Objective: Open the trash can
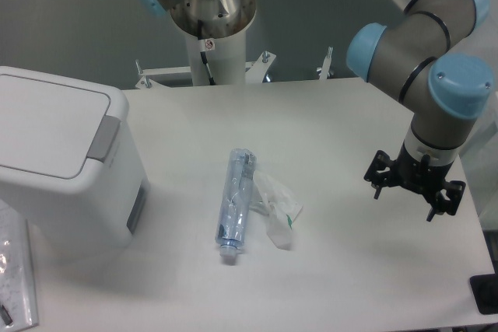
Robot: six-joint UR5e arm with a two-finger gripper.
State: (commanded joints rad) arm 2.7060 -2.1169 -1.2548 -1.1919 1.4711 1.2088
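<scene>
On the left side of the table (334, 114) we are seeing the trash can (58, 165) sitting with its flat lid (47, 118) down, so the opening is not yet done. Our gripper (415, 184) is hanging over the right side, well apart from the can, and from this angle we cannot tell whether its fingers are spread or closed; nothing is showing between them. Between the two, a clear plastic bottle (236, 204) is lying on its side with a crumpled wrapper (276, 207) touching it on the right.

We are judging the risks from here. Crossing low toward the can, we are likely to be knocking the bottle or dragging the wrapper along. Pressing the grey panel (103, 138) off-centre, we could be sliding the light can leftward instead of releasing the lid. Coming down too hard could be tipping it.
</scene>
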